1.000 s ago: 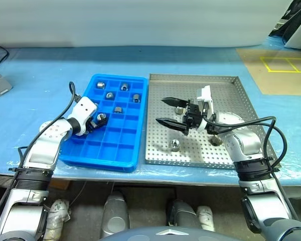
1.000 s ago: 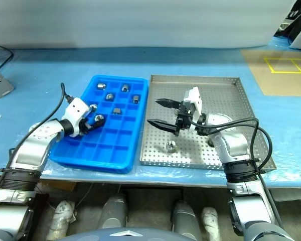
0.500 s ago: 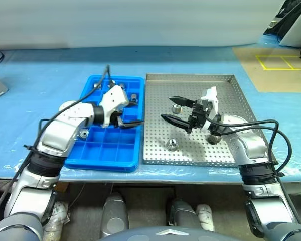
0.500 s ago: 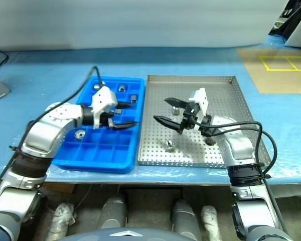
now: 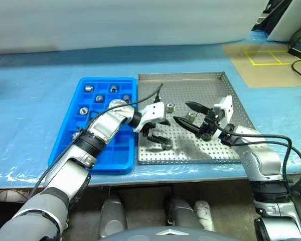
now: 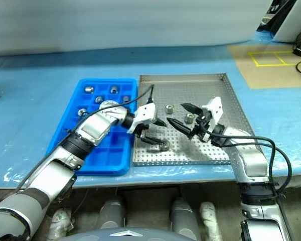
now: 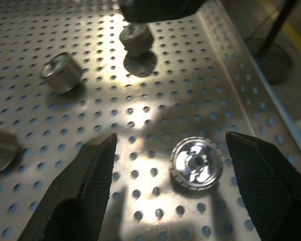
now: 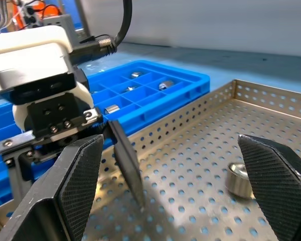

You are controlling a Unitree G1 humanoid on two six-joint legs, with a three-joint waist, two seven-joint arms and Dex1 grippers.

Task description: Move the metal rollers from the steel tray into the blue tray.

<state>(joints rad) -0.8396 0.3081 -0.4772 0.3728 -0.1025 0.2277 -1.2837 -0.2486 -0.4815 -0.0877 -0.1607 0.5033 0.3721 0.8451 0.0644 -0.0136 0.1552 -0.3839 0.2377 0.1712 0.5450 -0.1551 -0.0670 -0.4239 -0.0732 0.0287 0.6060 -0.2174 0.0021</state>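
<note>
Left tool (image 5: 159, 131) now over perforated steel tray (image 5: 226, 100), prongs apart around ridged shiny roller (image 7: 196, 164); right tool (image 5: 187, 114) agape.

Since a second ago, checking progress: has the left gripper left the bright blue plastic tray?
Yes. The left gripper crossed rightward from the blue tray onto the perforated steel tray, open around a metal roller.

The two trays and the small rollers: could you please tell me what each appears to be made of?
The steel tray looks like brushed sheet metal: dull silver sheen, punched holes, folded rim. The blue tray seems moulded plastic: uniform bright blue, glossy, with moulded compartment walls. The metal rollers look like polished metal, probably steel: mirror-bright faces and sharp highlights.
</note>
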